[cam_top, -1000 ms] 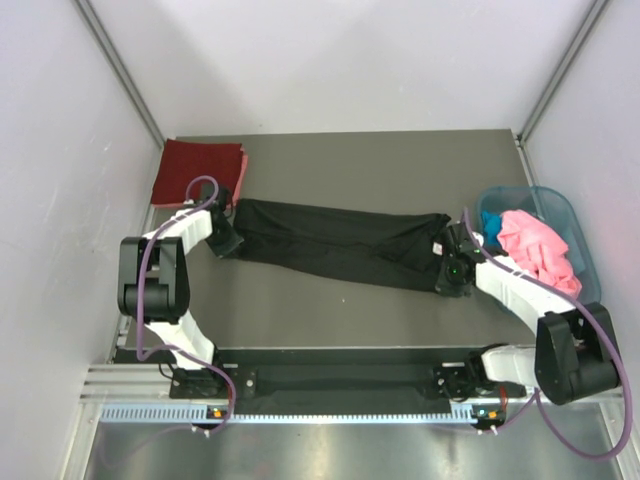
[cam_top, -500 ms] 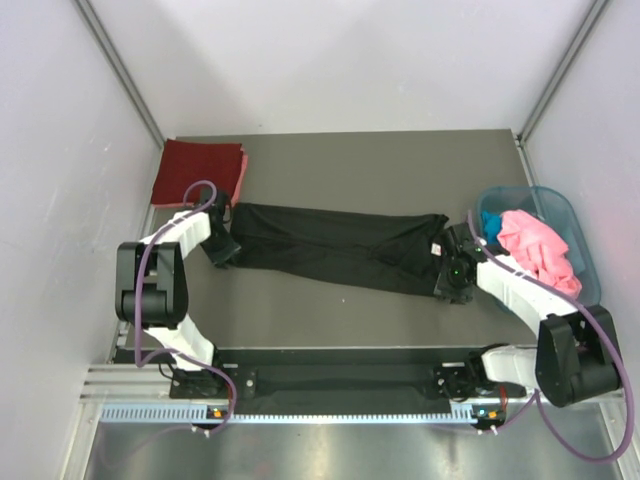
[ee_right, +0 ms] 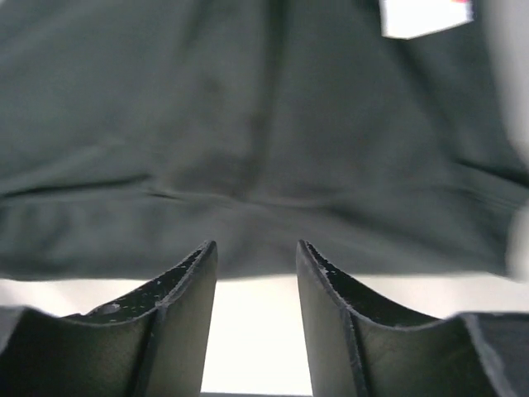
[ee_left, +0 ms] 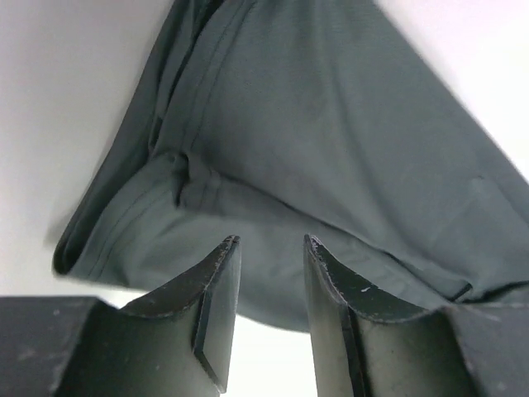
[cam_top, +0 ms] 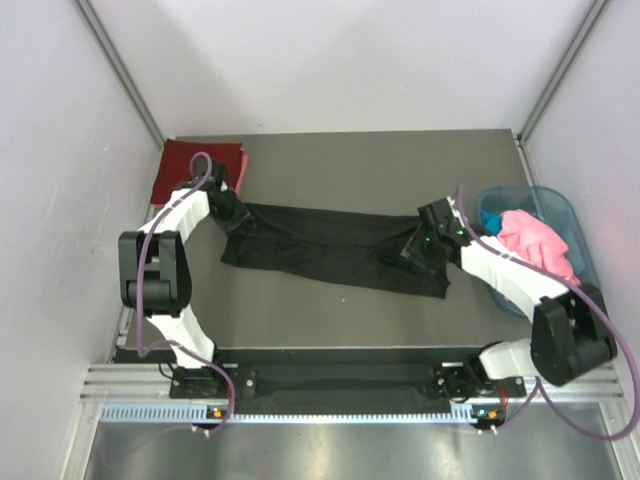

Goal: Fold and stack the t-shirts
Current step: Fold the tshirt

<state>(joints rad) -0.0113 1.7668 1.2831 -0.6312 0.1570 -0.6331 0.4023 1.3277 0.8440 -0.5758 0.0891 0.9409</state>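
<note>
Left hand parted; right hand parted; both at black t-shirt

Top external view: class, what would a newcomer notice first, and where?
A long black t-shirt lies stretched across the middle of the table, with the left gripper at its left end and the right gripper at its right end. A folded dark red t-shirt sits at the far left corner, and a teal basket holding pink cloth stands at the right edge.
</note>
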